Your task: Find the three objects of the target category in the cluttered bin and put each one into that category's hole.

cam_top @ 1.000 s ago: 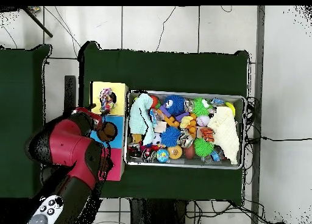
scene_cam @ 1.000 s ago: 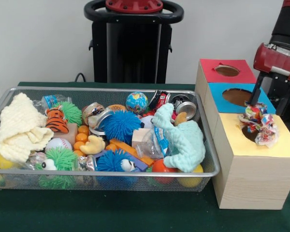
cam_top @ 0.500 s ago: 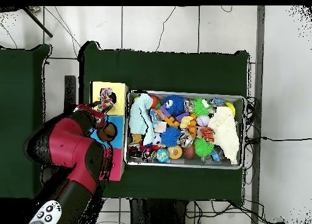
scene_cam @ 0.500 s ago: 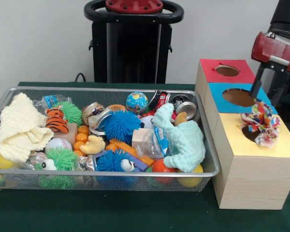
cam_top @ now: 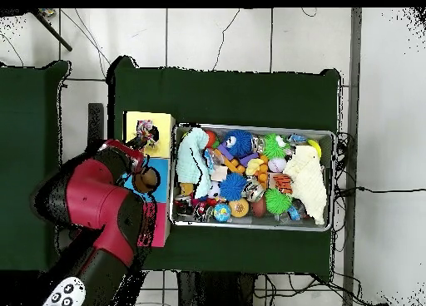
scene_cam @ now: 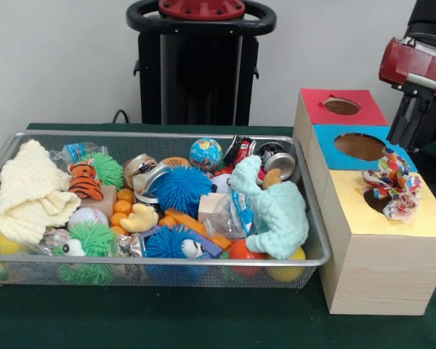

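Note:
The wire-mesh bin (scene_cam: pixel 167 135) holds the mint-green knitted cloth (scene_cam: pixel 276 211) at its right end and the pale-yellow knitted cloth (scene_cam: pixel 29 193) at its left end. The small printed cloth (scene_cam: pixel 391 185) lies bunched on the yellow-topped box, over its hole, not in the blue top's hole (scene_cam: pixel 360 146). My gripper (scene_cam: pixel 413 134) hangs closed and empty above the yellow-topped box, near the blue one, apart from the printed cloth. In the overhead view the arm (cam_top: pixel 100 199) covers part of the boxes. The printed cloth (cam_top: pixel 146 138), the mint cloth (cam_top: pixel 193 157) and the yellow cloth (cam_top: pixel 306 182) show there.
Three wooden boxes stand in a row right of the bin: red top (scene_cam: pixel 316 98) farthest, blue top in the middle, yellow top (scene_cam: pixel 356 211) nearest. The bin is crowded with spiky blue balls (scene_cam: pixel 180 190), green ones, a toy tiger (scene_cam: pixel 83 182), cans and orange balls. The black pedestal (scene_cam: pixel 200 65) stands behind.
My gripper has risen, away from the printed cloth. The cloth stays on the yellow-topped box. Nothing in the bin has moved.

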`<action>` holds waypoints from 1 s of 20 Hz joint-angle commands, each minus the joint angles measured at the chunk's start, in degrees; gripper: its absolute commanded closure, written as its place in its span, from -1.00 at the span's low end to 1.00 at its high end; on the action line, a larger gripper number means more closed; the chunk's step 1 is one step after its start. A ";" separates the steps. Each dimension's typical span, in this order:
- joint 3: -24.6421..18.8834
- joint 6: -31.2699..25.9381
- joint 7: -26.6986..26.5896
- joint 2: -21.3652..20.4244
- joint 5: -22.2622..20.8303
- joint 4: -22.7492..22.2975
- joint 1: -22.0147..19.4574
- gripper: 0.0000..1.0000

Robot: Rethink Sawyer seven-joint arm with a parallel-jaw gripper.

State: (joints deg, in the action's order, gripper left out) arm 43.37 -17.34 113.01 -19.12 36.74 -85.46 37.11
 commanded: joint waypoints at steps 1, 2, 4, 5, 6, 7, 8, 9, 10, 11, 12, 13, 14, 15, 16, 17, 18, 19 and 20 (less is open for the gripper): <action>-2.74 -5.96 13.58 1.52 -0.34 -0.15 -1.65 1.00; -2.32 -4.47 12.70 2.14 -0.83 0.54 -1.97 1.00; -2.84 -4.71 13.51 2.46 -0.33 0.13 -1.88 1.00; -3.03 -4.02 13.69 2.62 -0.23 -0.18 -1.77 1.00; -3.56 -3.23 13.69 2.74 -0.13 -0.42 -1.88 1.00; -3.71 -2.68 13.72 2.87 -0.13 -0.62 -1.83 1.00; -3.98 -2.21 13.84 3.07 -0.01 -0.67 -1.77 1.00; -4.26 -1.90 13.91 3.09 0.07 -0.87 -1.80 1.00; -4.45 -1.82 13.96 3.30 0.15 -0.73 -1.84 1.00; -4.85 -1.56 13.85 3.38 0.20 -0.66 -2.01 1.00; -5.11 -1.31 13.84 3.60 0.29 -0.47 -2.06 1.00; -5.06 -1.36 13.93 3.80 0.35 -0.26 -1.98 1.00; -5.07 -1.38 14.02 4.05 0.44 -0.03 -1.94 1.00; -5.04 -1.40 14.10 4.22 0.50 0.12 -1.89 1.00; -5.08 -1.34 14.11 4.33 0.55 0.21 -1.87 1.00; -5.10 -1.28 14.15 4.43 0.60 0.22 -1.81 1.00; -5.13 -1.03 14.07 4.50 0.58 0.24 -1.81 1.00; -5.24 -1.06 14.05 4.57 0.60 0.31 -1.83 1.00; -5.42 -0.94 13.83 4.53 0.54 0.33 -1.93 1.00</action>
State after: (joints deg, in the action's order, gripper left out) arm 43.82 -17.34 113.01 -17.42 36.59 -85.45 36.96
